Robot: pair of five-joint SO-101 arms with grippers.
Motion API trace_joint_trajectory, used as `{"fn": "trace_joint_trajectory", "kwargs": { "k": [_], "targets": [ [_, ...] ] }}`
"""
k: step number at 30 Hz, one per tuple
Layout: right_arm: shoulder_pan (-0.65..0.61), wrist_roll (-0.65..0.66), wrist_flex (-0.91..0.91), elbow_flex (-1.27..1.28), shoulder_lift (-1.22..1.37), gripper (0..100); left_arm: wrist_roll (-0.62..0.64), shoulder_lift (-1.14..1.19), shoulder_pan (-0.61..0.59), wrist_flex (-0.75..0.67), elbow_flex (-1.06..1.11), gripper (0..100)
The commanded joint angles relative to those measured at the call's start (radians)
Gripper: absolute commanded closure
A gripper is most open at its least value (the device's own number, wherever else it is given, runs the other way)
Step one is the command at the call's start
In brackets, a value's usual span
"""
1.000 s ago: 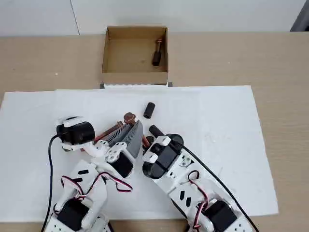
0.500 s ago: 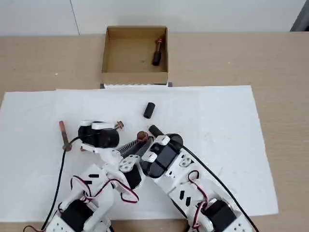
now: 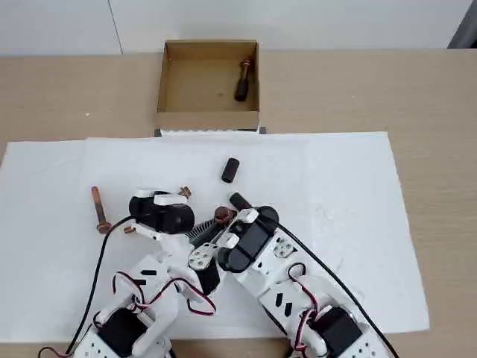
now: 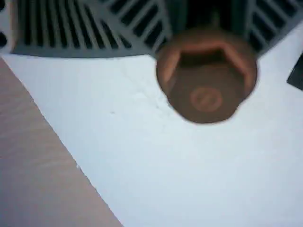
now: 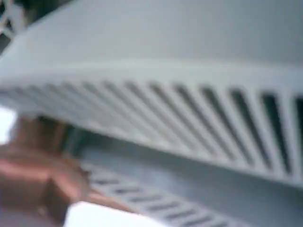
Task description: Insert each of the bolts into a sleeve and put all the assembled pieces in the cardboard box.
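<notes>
My left gripper (image 3: 214,225) is shut on a copper bolt (image 3: 222,215), whose hex head (image 4: 206,78) pokes out between the grey ribbed fingers (image 4: 85,23). The bolt head sits right beside my right gripper (image 3: 240,212), which is shut on a black sleeve (image 3: 238,201); the end of another, loose sleeve sticks out from under the gripper toward the box. Up close in the right wrist view are the left gripper's ribbed fingers (image 5: 180,123) and the bolt (image 5: 38,179). One more loose sleeve (image 3: 230,170) lies on the white sheet. The cardboard box (image 3: 173,82) holds one assembled piece (image 3: 243,80).
A loose bolt (image 3: 98,209) lies on the white sheet (image 3: 343,186) at the left. Another bolt (image 3: 184,192) is partly hidden under the left arm. Bare wooden table (image 3: 373,89) lies around the sheet; the sheet's right half is free.
The left arm has swung to the right with its bolt, bringing it up against the right gripper's sleeve and uncovering the loose bolt at the left. The right arm has barely moved.
</notes>
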Motion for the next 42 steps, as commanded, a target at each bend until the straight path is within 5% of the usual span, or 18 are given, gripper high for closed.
{"fn": "trace_joint_trajectory", "kwargs": {
  "k": [1, 12, 38, 42],
  "targets": [
    [-0.004, 0.012, -0.071, -0.02, -0.018, 99.5, -0.025, 0.002, 0.054, 0.011, 0.004, 99],
    [-0.004, 0.012, -0.108, 0.008, -0.018, 99.5, -0.072, 0.002, -0.046, -0.017, 0.002, 78],
    [-0.004, 0.012, -0.11, 0.046, -0.018, 99.5, -0.112, 0.002, -0.155, 0.003, -0.127, 78],
    [-0.004, 0.012, -0.11, 0.04, -0.018, 99.5, -0.114, 0.002, -0.155, 0.003, -0.153, 85]
  ]
}}
